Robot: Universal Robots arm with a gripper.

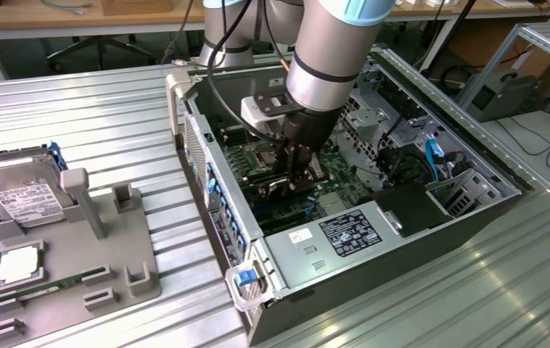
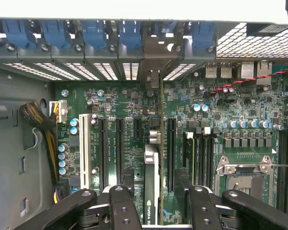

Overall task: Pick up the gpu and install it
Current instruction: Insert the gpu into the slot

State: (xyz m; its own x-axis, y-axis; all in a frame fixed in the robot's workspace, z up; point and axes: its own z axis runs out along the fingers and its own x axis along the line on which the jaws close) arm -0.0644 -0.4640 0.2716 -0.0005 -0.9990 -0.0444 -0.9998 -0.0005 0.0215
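The gpu [image 2: 152, 191] stands on edge in the motherboard [image 2: 115, 103] among the long black slots. Its silver bracket [image 2: 153, 52] meets the rear slot openings of the case. My gripper [image 2: 155, 179] is down inside the open computer case [image 1: 219, 210], directly over the card, open. Its black fingertips [image 2: 128, 177] straddle the card with a small gap on each side. In the exterior view the gripper [image 1: 300, 174] hangs low over the board, and the gpu [image 1: 280, 190] shows as a dark strip below it.
A grey fixture [image 1: 125, 268] on the exterior view's left holds a silver hard drive [image 1: 19, 192], a processor [image 1: 19, 264] and a green memory stick [image 1: 48, 288]. Inside the case are the power supply [image 1: 347, 232], blue cables [image 1: 437, 156], drive cages and a yellow-black wire bundle [image 2: 48, 139].
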